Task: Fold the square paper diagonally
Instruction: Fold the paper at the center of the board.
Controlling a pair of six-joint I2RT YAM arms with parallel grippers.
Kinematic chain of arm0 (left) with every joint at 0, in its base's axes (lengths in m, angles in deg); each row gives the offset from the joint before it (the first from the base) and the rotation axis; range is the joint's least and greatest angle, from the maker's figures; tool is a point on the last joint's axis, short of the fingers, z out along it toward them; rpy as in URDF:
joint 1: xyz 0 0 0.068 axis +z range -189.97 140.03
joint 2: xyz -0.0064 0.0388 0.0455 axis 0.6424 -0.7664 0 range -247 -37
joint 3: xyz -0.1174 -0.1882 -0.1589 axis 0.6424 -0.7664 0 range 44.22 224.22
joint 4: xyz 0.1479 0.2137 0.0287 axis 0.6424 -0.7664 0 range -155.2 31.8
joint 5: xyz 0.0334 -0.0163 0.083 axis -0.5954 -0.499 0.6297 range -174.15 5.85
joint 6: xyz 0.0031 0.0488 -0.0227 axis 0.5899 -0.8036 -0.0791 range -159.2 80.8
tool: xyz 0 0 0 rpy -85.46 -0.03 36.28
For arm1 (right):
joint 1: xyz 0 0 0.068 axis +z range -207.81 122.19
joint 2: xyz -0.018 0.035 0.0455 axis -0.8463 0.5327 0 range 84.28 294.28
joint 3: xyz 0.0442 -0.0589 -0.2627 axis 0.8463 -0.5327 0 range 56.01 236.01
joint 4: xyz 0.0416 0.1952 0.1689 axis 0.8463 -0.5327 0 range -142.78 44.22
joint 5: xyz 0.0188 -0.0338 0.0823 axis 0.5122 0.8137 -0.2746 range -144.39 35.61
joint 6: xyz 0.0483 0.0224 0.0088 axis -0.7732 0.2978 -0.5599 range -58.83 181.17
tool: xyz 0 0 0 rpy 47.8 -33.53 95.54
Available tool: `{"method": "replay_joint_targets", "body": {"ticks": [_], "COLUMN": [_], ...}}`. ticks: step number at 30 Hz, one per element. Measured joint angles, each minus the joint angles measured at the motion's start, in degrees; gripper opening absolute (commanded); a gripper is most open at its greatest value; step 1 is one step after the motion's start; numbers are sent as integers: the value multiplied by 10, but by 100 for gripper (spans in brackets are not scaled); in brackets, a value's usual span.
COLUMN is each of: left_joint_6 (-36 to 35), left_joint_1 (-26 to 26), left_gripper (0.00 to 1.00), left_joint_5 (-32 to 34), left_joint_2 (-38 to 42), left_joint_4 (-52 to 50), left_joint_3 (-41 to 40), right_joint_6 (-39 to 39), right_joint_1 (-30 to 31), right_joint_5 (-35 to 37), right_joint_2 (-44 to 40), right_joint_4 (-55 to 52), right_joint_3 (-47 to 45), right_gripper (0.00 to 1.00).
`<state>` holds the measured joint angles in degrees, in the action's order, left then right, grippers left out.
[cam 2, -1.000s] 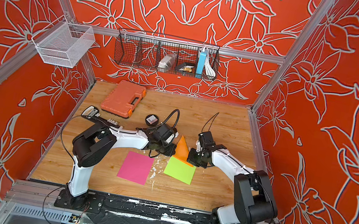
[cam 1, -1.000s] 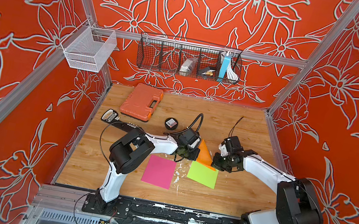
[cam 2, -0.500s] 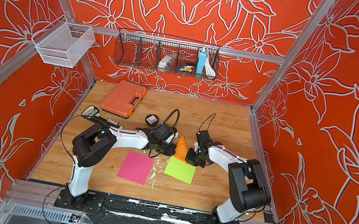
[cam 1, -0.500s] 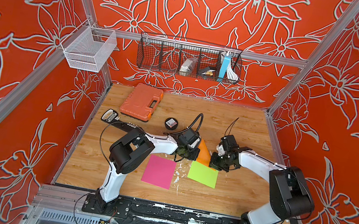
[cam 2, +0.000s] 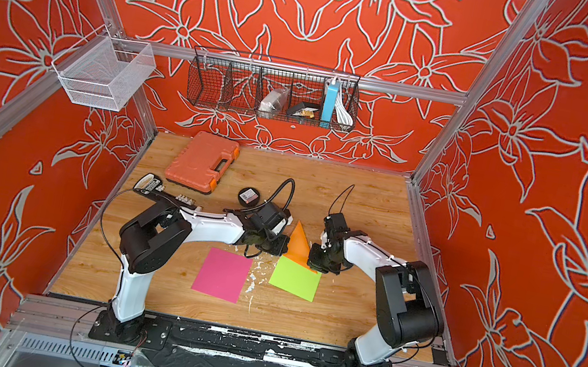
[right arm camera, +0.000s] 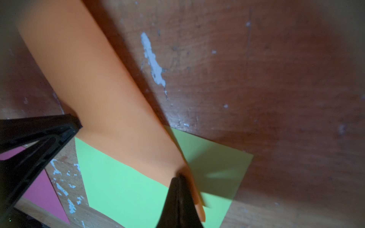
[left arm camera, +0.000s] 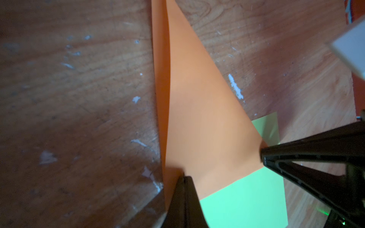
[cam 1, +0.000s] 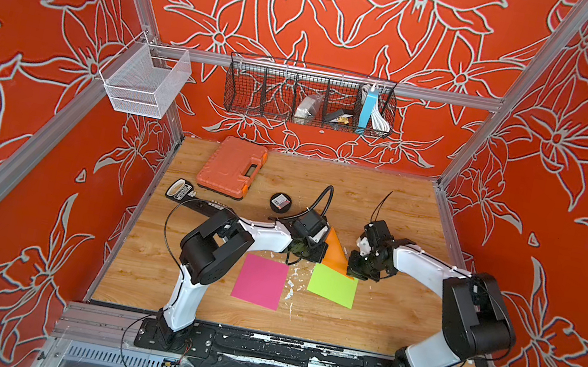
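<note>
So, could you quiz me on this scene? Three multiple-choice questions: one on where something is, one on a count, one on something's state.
1. Where is the orange plastic tool case?
A) on the wooden table's far-left part, near the back wall
B) inside a hanging basket
C) at the table's front edge

2. How many coloured paper sheets are on the table?
A) one
B) three
C) five

3. What shape is the orange paper sheet in?
A) flat square
B) crumpled ball
C) folded into a triangle

1 A: it lies by the back-left corner.
2 B: a pink square sheet, a lime-green square sheet and the orange one.
3 C: both top views show a triangle.
</note>
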<state>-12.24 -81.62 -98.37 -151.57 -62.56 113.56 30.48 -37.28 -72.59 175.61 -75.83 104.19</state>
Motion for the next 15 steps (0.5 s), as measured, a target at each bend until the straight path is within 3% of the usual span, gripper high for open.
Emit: {"method": "replay_joint_targets", "body": {"ticks": [15], "left_joint_6": [-1], "left_joint_1": [0], "left_gripper": [0], "left_joint_5": [0], "left_joint_2": [0], "left_joint_4": [0], "left_joint_3": [0], "right_joint_6": [23], "right_joint_1": [-4], "right_joint_5": [62], "right_joint_2": [-12], "right_joint_4": [-41], "right_joint_3": [3], "right_gripper": [0]}}
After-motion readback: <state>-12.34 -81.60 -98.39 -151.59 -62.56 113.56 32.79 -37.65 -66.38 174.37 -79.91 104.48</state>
